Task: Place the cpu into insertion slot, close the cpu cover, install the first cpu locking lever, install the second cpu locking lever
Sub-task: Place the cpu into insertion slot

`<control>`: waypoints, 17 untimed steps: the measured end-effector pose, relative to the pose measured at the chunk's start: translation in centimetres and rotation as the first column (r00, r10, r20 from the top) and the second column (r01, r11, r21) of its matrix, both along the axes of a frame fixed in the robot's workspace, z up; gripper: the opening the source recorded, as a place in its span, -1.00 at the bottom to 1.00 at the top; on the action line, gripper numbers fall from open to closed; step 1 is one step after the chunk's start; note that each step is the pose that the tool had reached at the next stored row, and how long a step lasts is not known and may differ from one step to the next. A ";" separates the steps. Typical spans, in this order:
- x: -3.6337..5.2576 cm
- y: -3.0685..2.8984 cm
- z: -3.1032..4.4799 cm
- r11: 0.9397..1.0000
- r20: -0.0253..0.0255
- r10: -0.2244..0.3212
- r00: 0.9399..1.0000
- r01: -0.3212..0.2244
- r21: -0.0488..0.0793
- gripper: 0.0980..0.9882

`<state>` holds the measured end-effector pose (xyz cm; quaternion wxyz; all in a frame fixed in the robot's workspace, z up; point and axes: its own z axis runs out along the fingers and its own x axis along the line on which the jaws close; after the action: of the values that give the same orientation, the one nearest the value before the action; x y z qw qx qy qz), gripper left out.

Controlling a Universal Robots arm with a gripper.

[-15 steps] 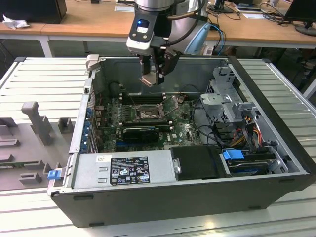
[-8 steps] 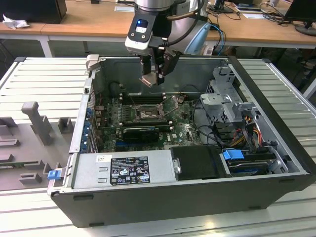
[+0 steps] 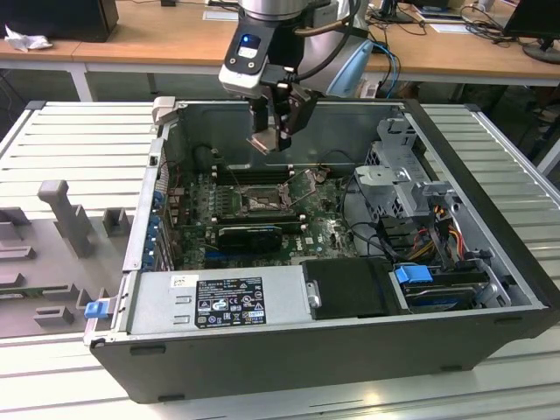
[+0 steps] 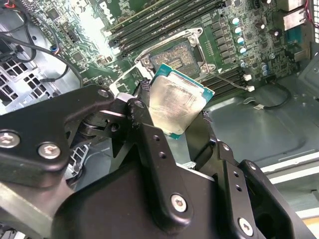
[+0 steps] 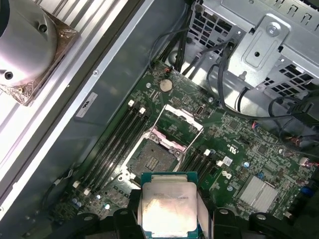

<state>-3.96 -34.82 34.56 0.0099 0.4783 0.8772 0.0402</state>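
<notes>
Black fingers (image 4: pixel 144 124) of the gripper (image 4: pixel 175 117) are pinching the cpu (image 4: pixel 180 105) by its edges, with its silver top tilted (a green rim is showing around it). It is hanging above the insertion slot (image 5: pixel 152 160), apart from it, inside the open computer case (image 3: pixel 306 367). Beside the slot the cpu cover (image 5: pixel 184 116) is standing raised, leaving the dark socket exposed on the green motherboard (image 5: pixel 234 144).

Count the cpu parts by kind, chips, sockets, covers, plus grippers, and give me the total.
cpu: 1
insertion slot: 1
cpu cover: 1
gripper: 1
Total: 4
</notes>
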 end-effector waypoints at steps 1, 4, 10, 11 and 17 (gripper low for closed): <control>0.00 0.00 0.00 1.000 0.000 -0.007 1.000 0.007 0.000 -0.03; 0.00 0.00 -0.05 0.999 0.000 -0.047 0.999 0.047 0.000 -0.03; 0.00 0.00 -0.34 0.983 0.000 -0.183 0.983 0.183 0.000 -0.03; 0.00 0.00 -0.40 0.979 0.000 -0.203 0.979 0.203 0.000 -0.03; 0.00 0.00 -0.61 0.958 0.000 -0.287 0.958 0.287 0.000 -0.03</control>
<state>-3.96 -34.82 33.95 0.0157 0.6003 0.7987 0.0383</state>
